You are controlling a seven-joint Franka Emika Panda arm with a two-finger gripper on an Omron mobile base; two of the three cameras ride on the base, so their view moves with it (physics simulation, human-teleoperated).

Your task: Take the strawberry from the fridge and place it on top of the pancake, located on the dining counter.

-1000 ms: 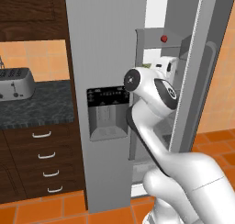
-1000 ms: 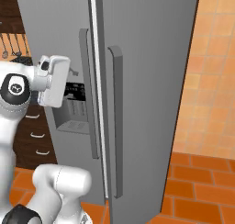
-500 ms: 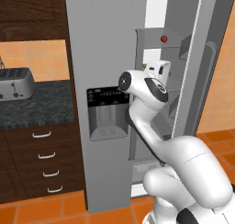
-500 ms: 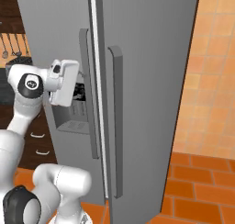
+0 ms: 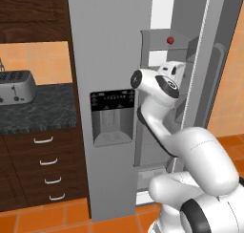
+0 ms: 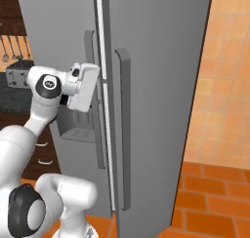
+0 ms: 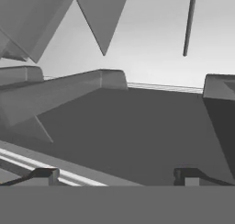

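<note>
A home kitchen: a tall grey two-door fridge [image 5: 109,60] with a water dispenser [image 5: 112,117] stands beside dark wood drawers [image 5: 43,165], a black stone counter [image 5: 38,110] holding a toaster [image 5: 16,86], hanging utensils [image 6: 12,47] (beside the fridge), and terracotta floor tiles [image 6: 215,203].

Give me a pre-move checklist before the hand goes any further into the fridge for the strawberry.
1. Fridge door open: ok, a gap shows the interior.
2. Gripper open and empty: ok, fingertips stand wide apart, nothing between them.
3. Strawberry located: ok, a small red berry on an upper shelf.
4. Hand aimed at strawberry: not ok, hand view faces grey fridge surfaces, no berry.
5. Clear path to shelf: cannot tell.
</note>
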